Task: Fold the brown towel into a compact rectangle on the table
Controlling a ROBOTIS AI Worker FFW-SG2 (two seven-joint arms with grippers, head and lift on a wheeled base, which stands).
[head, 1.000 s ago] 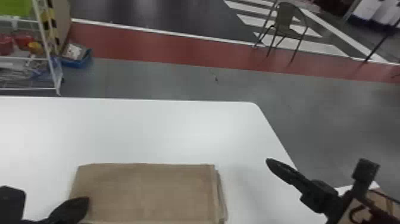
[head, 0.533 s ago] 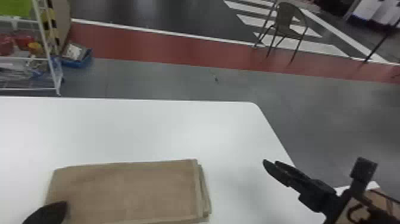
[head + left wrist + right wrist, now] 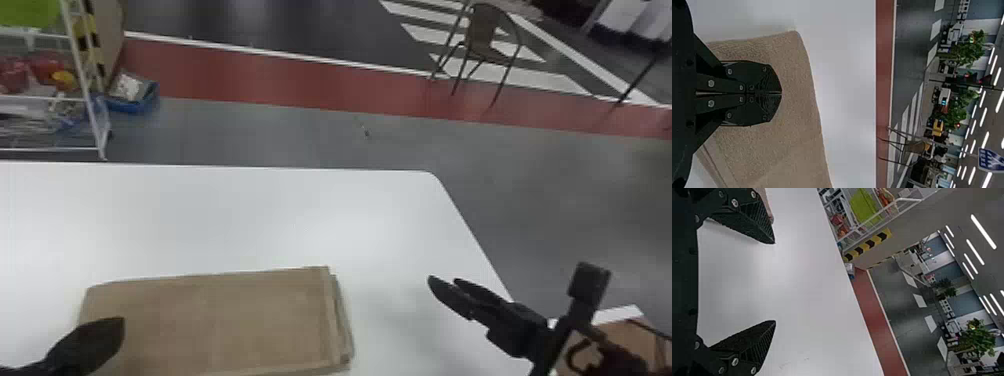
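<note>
Head view: nearest, the left gripper (image 3: 120, 325) is over the left part of the towel (image 3: 225, 320), fingers together; I cannot tell if they touch it. The towel lies folded flat on the table (image 3: 225, 220). Right of it, apart, is the right gripper (image 3: 443, 280), fingers wide apart. Beyond the table stand a rack (image 3: 89, 97), left, and a chair (image 3: 484, 32), right.

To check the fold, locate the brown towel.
In the head view, the brown towel lies near left on the table, its left end beneath the left gripper.

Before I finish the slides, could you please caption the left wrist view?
The left gripper, its jaws shut, over the folded brown towel on the white table.
</note>
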